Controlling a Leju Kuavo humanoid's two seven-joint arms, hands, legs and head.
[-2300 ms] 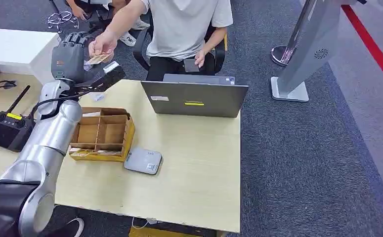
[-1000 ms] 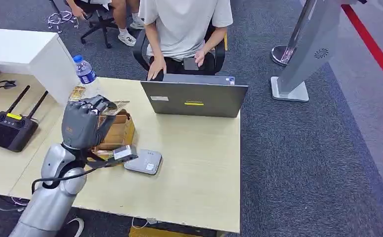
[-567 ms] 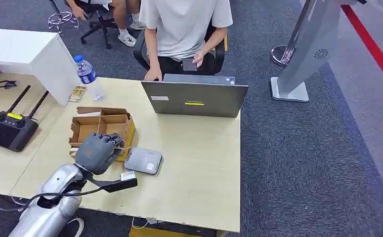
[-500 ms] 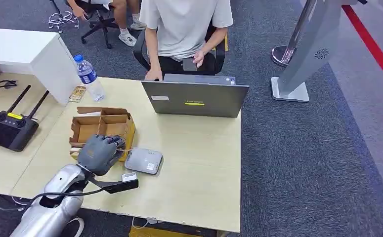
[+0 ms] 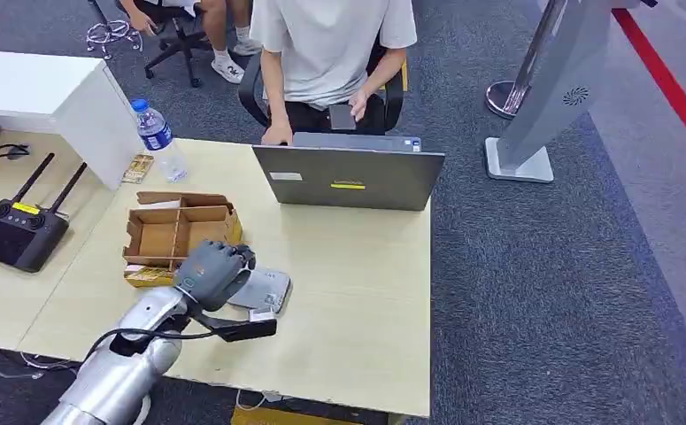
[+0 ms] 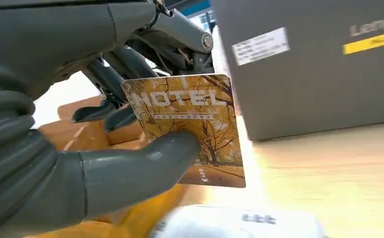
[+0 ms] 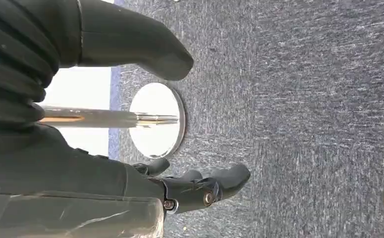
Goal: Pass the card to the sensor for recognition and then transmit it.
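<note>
The left hand [image 5: 212,273] pinches the card [image 6: 190,126] just above the sensor [image 5: 264,290] near the counter's [image 5: 357,266] front edge. This looks like the recognition step; next, hold it close, then pass it on. The right hand [image 7: 130,124] hangs with fingers apart, holding nothing.

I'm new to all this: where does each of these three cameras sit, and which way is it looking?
Head view: high on the robot, looking forward and down at the table; its silver left arm and left hand show over the grey sensor.
Left wrist view: behind the left hand, facing the laptop; the thumb pins a hotel card.
Right wrist view: behind the right hand, facing carpet.
Head and left wrist views share the laptop, sensor and cardboard box.
</note>
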